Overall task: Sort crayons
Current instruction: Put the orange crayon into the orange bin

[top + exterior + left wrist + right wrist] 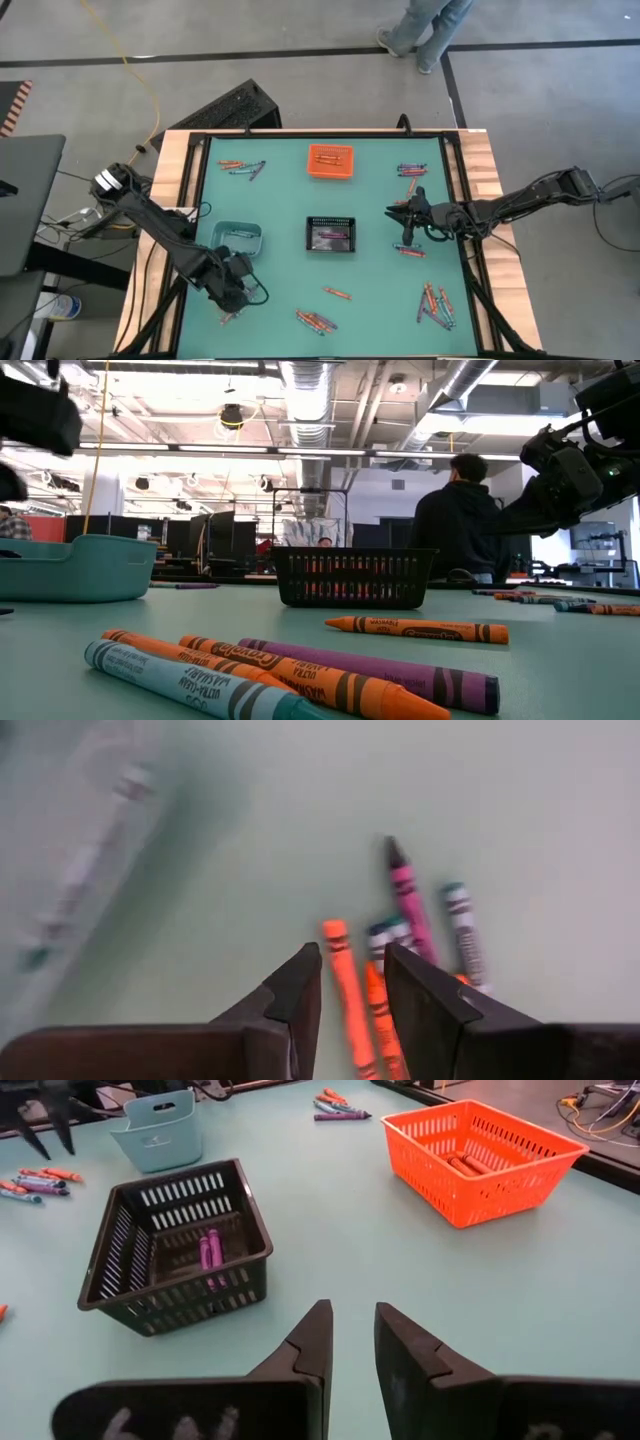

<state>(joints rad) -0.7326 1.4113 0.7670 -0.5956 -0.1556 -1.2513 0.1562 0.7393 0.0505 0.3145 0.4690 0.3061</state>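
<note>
Crayons lie in loose groups on the green table: far left [243, 167], far right [411, 170], near right [435, 305], near middle [316, 321]. My left gripper [233, 305] points down, open, over a small group at the near left. In its wrist view an orange crayon [345, 988] lies under the gap between its fingers [352, 982], beside another orange one [378, 1010], a purple one [405, 905] and a blue-grey one [465, 930]. The fingers do not touch any. My right gripper [397, 220] hovers open, right of the black bin, holding nothing [350, 1342].
The orange bin [331, 161] at the far middle holds orange crayons [465, 1162]. The black bin [331, 234] in the centre holds purple crayons [208, 1252]. A teal bin [238, 240] stands just beyond my left gripper. A person stands beyond the table [455, 520].
</note>
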